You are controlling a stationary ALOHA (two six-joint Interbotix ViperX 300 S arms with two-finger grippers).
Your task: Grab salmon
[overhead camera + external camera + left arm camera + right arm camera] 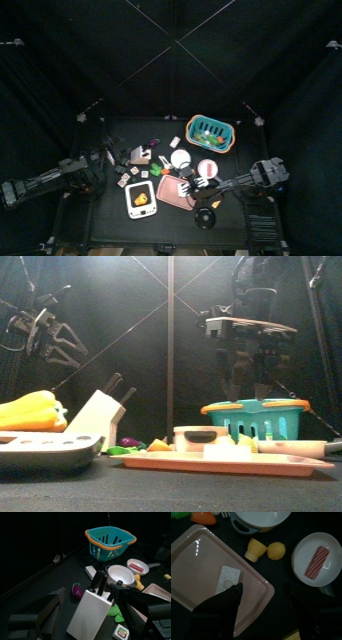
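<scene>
**Tabletop stock: salmon in frying pan, both grippers empty**

1. Table [120, 135], black, crowded with toy food and kitchenware.
2. Right gripper [268, 609]: jaws spread wide, grasping nothing, hanging above the tray's corner.
3. Left gripper [107, 158]: jaws apart, empty, on the table's left side, facing the knife block.
4. Tray [198, 557], pink, with a white slab [230, 577] lying on it.
5. Basket [110, 542], teal with an orange rim, at the table's far side.
6. Knife block [93, 612], white, with black handles.
7. Frying pan, white, round, just beside the tray.
8. Salmon [318, 562]: a pink-and-red striped strip lying in the frying pan, well apart from both grippers.
</scene>
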